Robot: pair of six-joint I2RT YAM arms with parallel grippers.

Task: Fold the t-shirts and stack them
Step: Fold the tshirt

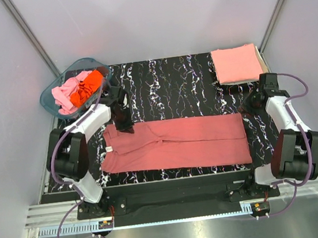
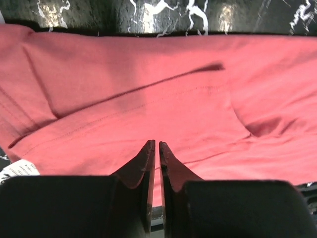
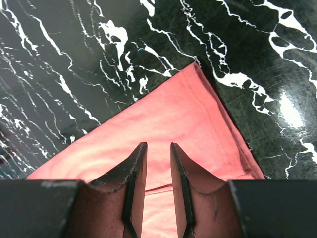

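A brick-red t-shirt (image 1: 179, 142) lies flat in a long band across the near half of the table. My left gripper (image 1: 125, 125) hovers over its far left edge. In the left wrist view the jaws (image 2: 157, 143) are shut to a thin slit with nothing in it, above the red cloth (image 2: 148, 89); a small white label (image 2: 17, 169) peeks out at lower left. My right gripper (image 1: 249, 106) is at the shirt's far right corner. In the right wrist view it (image 3: 158, 145) stands open and empty over that corner (image 3: 188, 109).
A folded salmon-pink t-shirt (image 1: 236, 64) lies at the back right corner. A teal plastic tub (image 1: 51, 101) at the back left holds crumpled pink (image 1: 63, 95) and orange (image 1: 85, 86) t-shirts. Black marbled tabletop (image 1: 172, 88) shows behind the red shirt.
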